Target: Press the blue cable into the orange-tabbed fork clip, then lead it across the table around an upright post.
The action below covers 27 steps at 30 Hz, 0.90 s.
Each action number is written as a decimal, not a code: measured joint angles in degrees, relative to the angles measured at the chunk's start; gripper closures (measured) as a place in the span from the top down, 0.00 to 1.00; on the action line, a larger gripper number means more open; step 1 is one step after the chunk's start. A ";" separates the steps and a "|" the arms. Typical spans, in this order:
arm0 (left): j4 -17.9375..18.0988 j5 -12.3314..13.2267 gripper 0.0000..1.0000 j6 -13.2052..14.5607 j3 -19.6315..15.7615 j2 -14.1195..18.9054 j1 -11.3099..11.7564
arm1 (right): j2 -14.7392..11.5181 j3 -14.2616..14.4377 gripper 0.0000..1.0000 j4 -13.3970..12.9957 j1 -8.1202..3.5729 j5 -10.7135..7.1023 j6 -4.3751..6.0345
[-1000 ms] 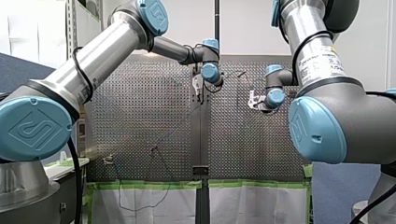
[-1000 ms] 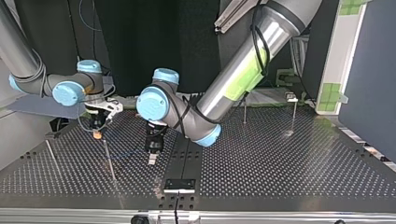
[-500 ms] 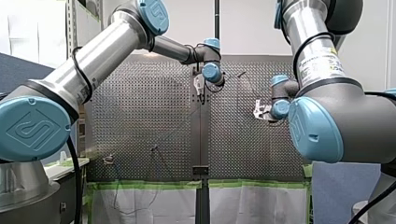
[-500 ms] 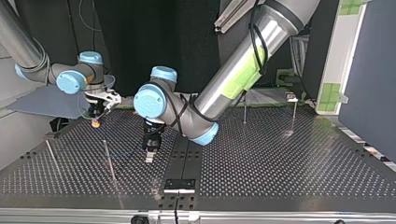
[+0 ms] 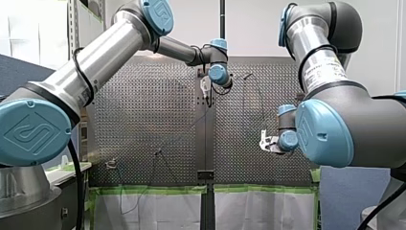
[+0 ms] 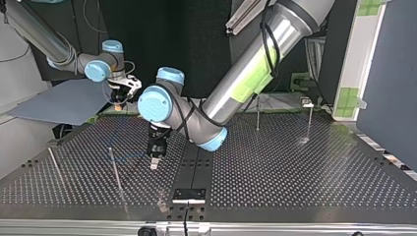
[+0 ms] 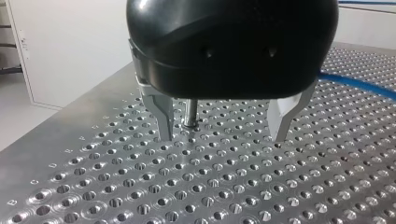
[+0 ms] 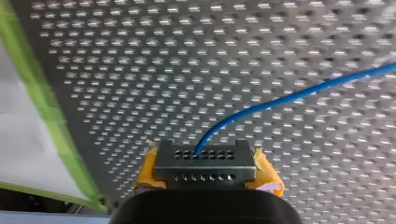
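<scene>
Now, blue cable (image 8: 280,100) pinched in right tool (image 8: 208,161), running ahead slantwise.

The big silver metal table (image 6: 295,172) is full of little round holes. A black strip (image 6: 196,169) runs down its middle. A small black plate (image 6: 189,195) sits at the end of the strip, by the table's edge. Bright green tape (image 5: 153,189) lines one edge, and white sheets (image 5: 182,213) hang under it. A flat grey board (image 6: 64,101) lies beside the table at the top view's left. A dark curtain (image 6: 162,34) hangs behind.
</scene>
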 joint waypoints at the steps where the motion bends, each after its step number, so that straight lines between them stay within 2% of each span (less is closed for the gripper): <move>1: 0.00 0.00 1.00 0.01 0.00 0.00 -0.03 | 0.72 0.13 0.00 -0.72 0.00 0.13 -0.08; 8: -0.09 -0.08 1.00 0.16 -0.01 0.00 -0.25 | 4.63 0.26 0.00 -4.62 -0.80 1.57 0.03; 14: -0.38 -0.12 1.00 0.39 -0.01 0.00 -0.38 | 7.97 0.08 0.00 -7.97 -1.98 2.20 1.13; 20: -2.60 -0.37 1.00 1.98 -0.01 0.07 -1.09 | 11.67 -0.95 0.00 -11.62 -3.09 3.47 1.22; 27: -4.35 -1.58 1.00 3.10 -0.09 0.05 -1.87 | 15.62 -1.89 0.00 -13.28 -3.92 4.45 1.41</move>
